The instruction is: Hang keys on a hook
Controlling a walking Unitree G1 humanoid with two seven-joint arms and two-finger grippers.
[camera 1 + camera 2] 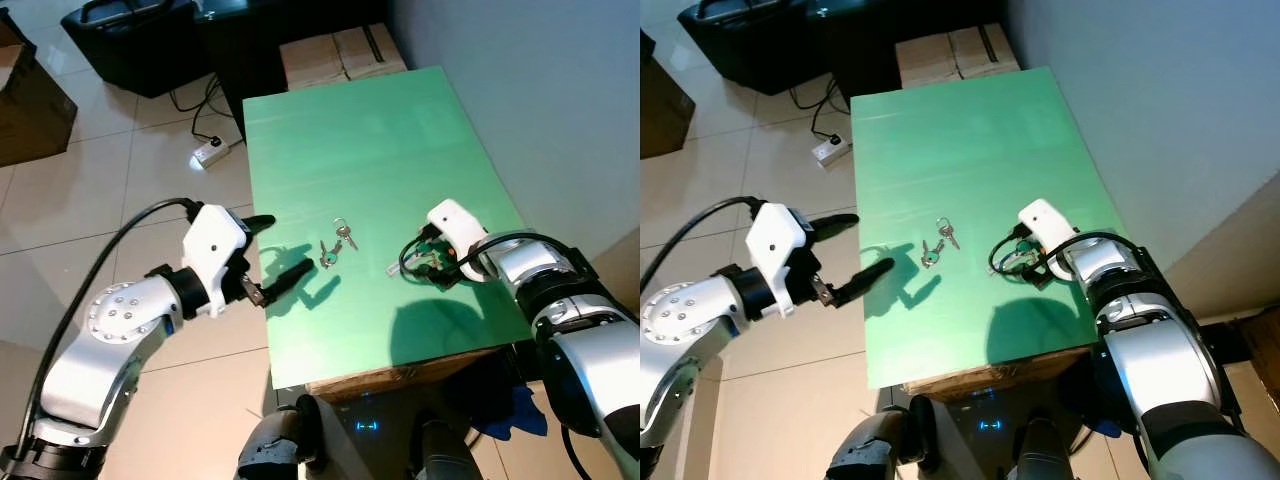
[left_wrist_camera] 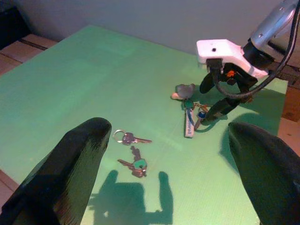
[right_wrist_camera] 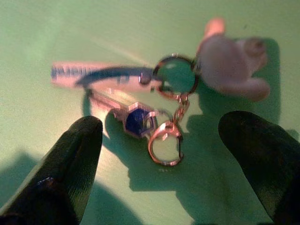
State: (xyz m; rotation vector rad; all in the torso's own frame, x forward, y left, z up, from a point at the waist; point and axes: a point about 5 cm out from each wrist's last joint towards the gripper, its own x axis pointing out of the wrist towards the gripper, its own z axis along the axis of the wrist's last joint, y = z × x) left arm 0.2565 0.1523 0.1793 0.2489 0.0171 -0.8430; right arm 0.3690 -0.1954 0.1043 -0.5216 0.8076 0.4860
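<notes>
On the green table point(image 1: 380, 130) lies a key bunch point(image 3: 136, 117) with a blue-headed key, a strap, metal rings and a small grey toy figure point(image 3: 232, 61). My right gripper point(image 1: 428, 262) hangs open just above the bunch, one finger on each side, touching nothing. A few loose keys rest mid-table: a silver one on a ring point(image 1: 343, 232) and a green-headed one point(image 1: 328, 256) bunched with another. My left gripper point(image 1: 288, 244) stands open over the table's left edge, pointing at the loose keys a short way off, with nothing between its fingers point(image 2: 89, 140).
Cardboard boxes point(image 1: 340, 55) stand past the table's far end, beside black furniture point(image 1: 130, 35). A white power strip point(image 1: 208, 152) and its cables lie on the tiled floor to the left. A grey wall point(image 1: 540, 90) runs close along the table's right side.
</notes>
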